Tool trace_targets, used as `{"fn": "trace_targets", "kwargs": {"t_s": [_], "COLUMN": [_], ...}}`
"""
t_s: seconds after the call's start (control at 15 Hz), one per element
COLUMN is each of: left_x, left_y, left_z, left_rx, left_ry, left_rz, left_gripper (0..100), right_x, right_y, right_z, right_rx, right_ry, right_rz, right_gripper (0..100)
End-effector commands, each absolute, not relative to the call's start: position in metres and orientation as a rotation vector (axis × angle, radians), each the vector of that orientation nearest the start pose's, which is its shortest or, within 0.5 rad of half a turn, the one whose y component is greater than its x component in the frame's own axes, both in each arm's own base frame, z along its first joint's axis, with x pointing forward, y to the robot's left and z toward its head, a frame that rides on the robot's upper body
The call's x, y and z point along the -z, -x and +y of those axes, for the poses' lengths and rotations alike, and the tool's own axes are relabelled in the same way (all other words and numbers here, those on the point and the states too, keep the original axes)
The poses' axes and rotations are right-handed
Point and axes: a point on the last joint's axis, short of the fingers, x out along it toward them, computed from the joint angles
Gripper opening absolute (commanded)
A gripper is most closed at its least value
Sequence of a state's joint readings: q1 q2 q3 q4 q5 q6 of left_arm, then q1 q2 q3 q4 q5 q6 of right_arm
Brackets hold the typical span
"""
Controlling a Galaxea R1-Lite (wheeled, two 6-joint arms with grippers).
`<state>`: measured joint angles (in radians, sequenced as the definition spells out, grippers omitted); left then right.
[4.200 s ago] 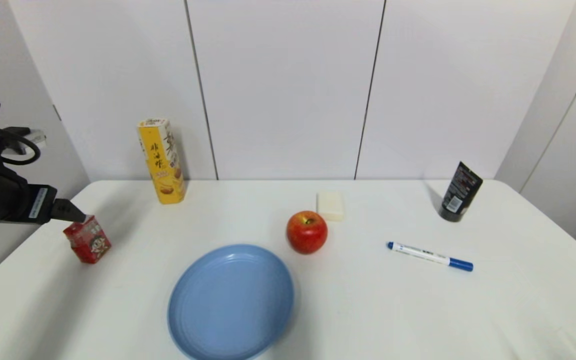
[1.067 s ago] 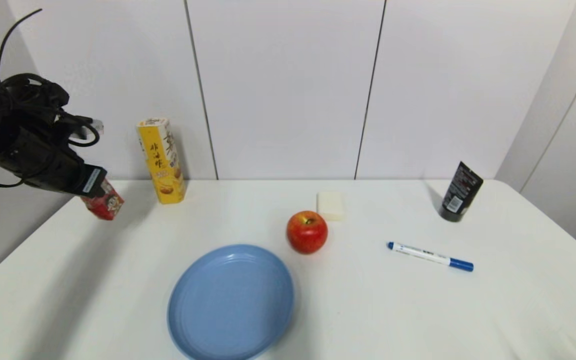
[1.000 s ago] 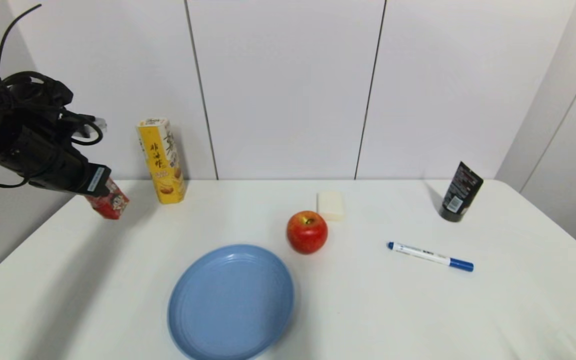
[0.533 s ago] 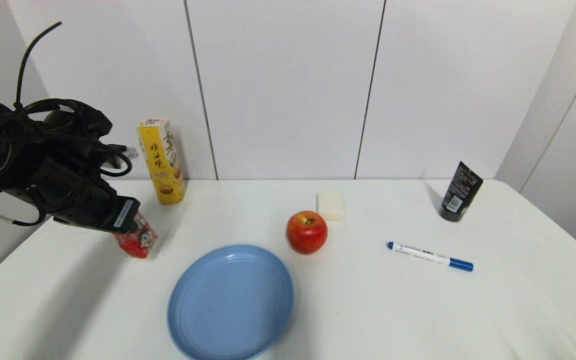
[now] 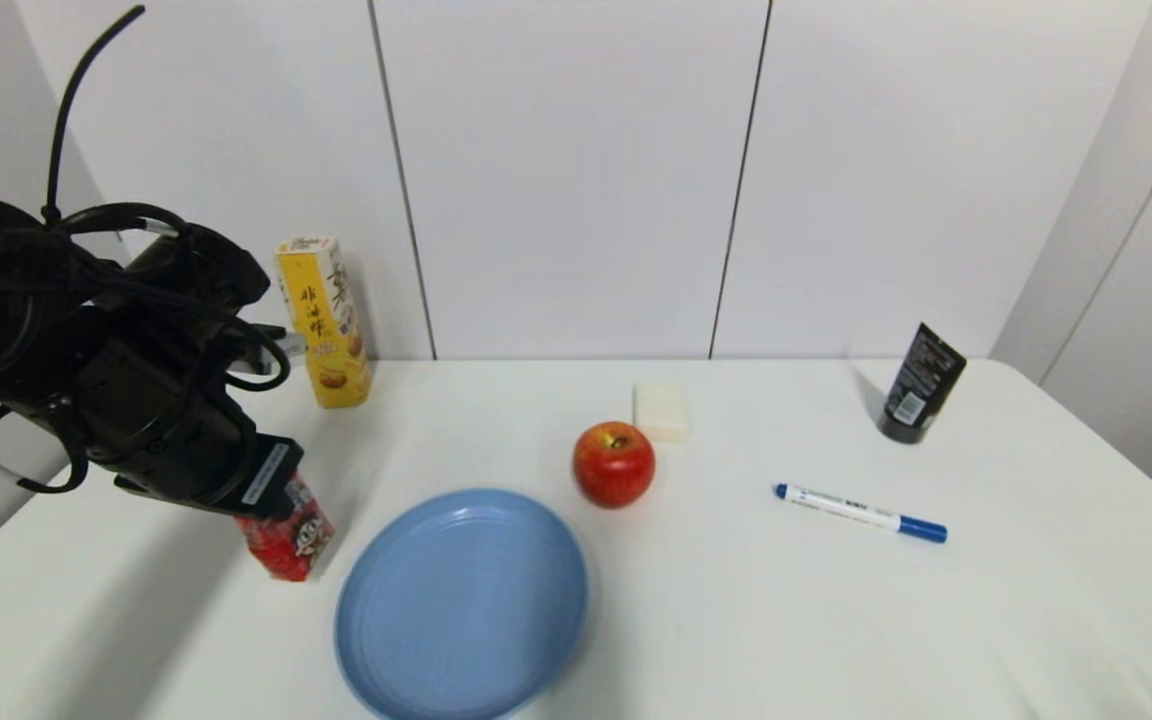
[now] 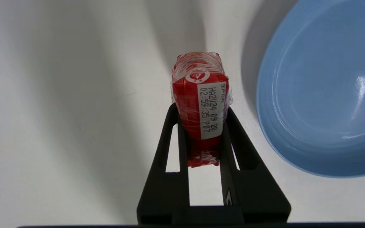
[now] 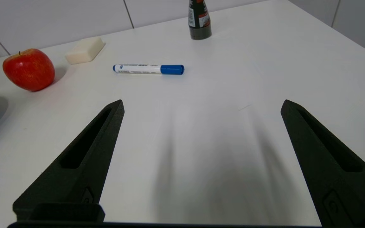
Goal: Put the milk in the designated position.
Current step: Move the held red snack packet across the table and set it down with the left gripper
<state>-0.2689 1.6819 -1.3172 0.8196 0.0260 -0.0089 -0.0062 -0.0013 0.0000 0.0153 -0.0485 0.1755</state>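
Note:
The milk [image 5: 288,538] is a small red carton with a cartoon face, just left of the blue plate [image 5: 461,604]. My left gripper [image 5: 271,495] is shut on it from above. In the left wrist view the two black fingers [image 6: 177,126] clamp the milk [image 6: 200,95] at its white date label, with the blue plate [image 6: 322,91] beside it; whether the carton touches the table I cannot tell. My right gripper [image 7: 201,104] is open over bare table, with nothing between its fingers, and is out of the head view.
A tall yellow snack box [image 5: 324,320] stands at the back left. A red apple [image 5: 614,463] and a cream block [image 5: 661,411] lie behind the plate. A blue marker [image 5: 861,512] and a black tube [image 5: 921,384] are on the right.
My left gripper lifted the milk from the table's left edge, carried it right, then brought it forward, down and right to the plate's left rim.

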Motion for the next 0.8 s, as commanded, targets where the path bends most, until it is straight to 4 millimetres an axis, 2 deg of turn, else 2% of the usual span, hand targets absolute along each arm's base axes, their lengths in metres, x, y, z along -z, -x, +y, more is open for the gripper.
{"fn": "trace_targets", "kwargs": {"t_s": [0.07, 0.73, 0.8], "left_x": [-0.2094, -0.2055, -0.2055], "left_y": [-0.2463, -0.2409, -0.2409], "left_z": [-0.0727, -0.0729, -0.0729], "left_rx": [0.202, 0.175, 0.175], "left_ry": [-0.202, -0.216, -0.216], "left_rz": [1.217, 1.272, 1.272], "left_gripper": [0, 0, 100], "right_x": [-0.0735, -0.0735, -0.0735], "right_y": [0.0227, 0.0227, 0.0227], "right_z": [-0.0010, -0.0010, -0.0010], "right_rx": [0.057, 0.057, 0.057], "right_ry": [-0.176, -0.176, -0.176], "right_rz": [0.012, 0.012, 0.012], "right_gripper": [100, 100, 100]}}
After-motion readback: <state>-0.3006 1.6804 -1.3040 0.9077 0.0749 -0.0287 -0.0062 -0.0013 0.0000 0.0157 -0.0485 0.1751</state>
